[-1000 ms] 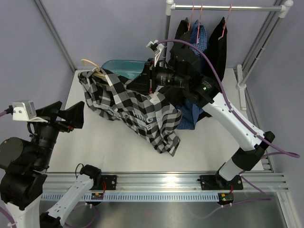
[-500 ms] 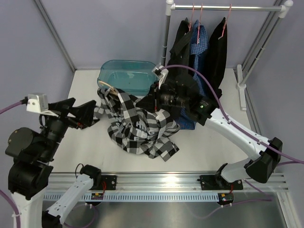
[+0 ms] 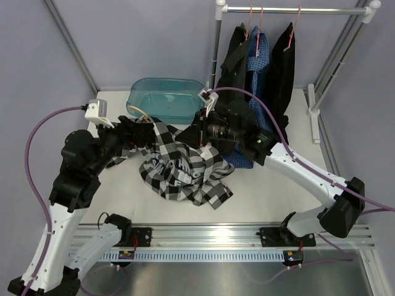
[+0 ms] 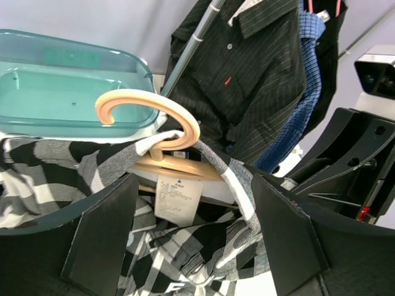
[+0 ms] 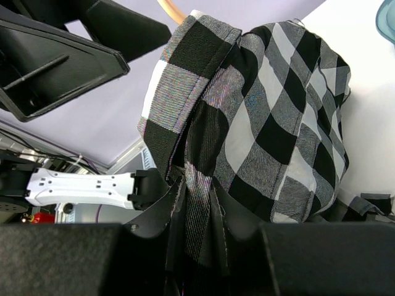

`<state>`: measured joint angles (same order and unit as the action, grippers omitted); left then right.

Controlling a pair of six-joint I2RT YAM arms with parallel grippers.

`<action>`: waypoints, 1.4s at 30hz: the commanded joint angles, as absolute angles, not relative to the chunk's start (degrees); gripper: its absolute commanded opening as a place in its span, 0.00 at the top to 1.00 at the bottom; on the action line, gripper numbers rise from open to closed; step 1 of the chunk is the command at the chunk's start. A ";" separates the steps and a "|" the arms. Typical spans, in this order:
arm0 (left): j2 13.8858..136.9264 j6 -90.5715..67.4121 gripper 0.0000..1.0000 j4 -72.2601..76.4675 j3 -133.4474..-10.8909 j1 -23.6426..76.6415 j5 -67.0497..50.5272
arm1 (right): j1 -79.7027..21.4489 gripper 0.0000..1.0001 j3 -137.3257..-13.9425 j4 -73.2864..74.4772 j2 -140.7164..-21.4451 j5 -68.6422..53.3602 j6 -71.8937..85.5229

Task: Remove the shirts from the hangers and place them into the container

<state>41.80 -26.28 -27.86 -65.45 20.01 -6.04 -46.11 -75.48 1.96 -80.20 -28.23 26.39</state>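
Note:
The black-and-white checked shirt (image 3: 182, 169) lies bunched mid-table, still on the pale wooden hanger (image 4: 176, 165), whose curved hook (image 3: 143, 116) sticks up by the collar. My left gripper (image 4: 194, 237) is open, its fingers (image 4: 102, 240) standing either side of the collar and hanger. My right gripper (image 5: 200, 209) is shut on a fold of the checked shirt (image 5: 265, 123), lifting it at the shirt's right side (image 3: 199, 132). The teal container (image 3: 166, 98) sits just behind and holds nothing. Two black shirts (image 3: 237, 52) and a blue one (image 3: 259, 52) hang on pink hangers (image 3: 256, 18).
The clothes rail's upright post (image 3: 217, 43) stands just right of the container, and its foot (image 3: 315, 111) runs along the table's right side. The hanging shirts' tails reach the table behind my right arm. An aluminium rail (image 3: 216, 234) edges the front.
My left arm swung in from the far left to the shirt's collar and hanger. My right arm first lowered the shirt, then held still.

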 commanded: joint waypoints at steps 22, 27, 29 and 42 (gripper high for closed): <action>46.41 -19.43 0.40 -13.98 -66.53 22.59 -1.41 | -46.23 1.00 -74.97 -8.26 -79.19 -33.75 32.34; 46.76 -19.07 0.47 -12.39 -66.36 22.59 -1.67 | -46.23 1.00 -73.65 -10.02 -79.01 -34.37 33.84; 46.93 -19.25 0.53 -11.61 -66.18 22.59 -2.46 | -46.23 1.00 -73.30 -10.19 -79.10 -34.37 33.93; 49.13 -17.05 1.00 -7.30 -64.95 22.59 -0.62 | -46.23 0.70 -73.21 -1.85 -79.63 -28.66 28.05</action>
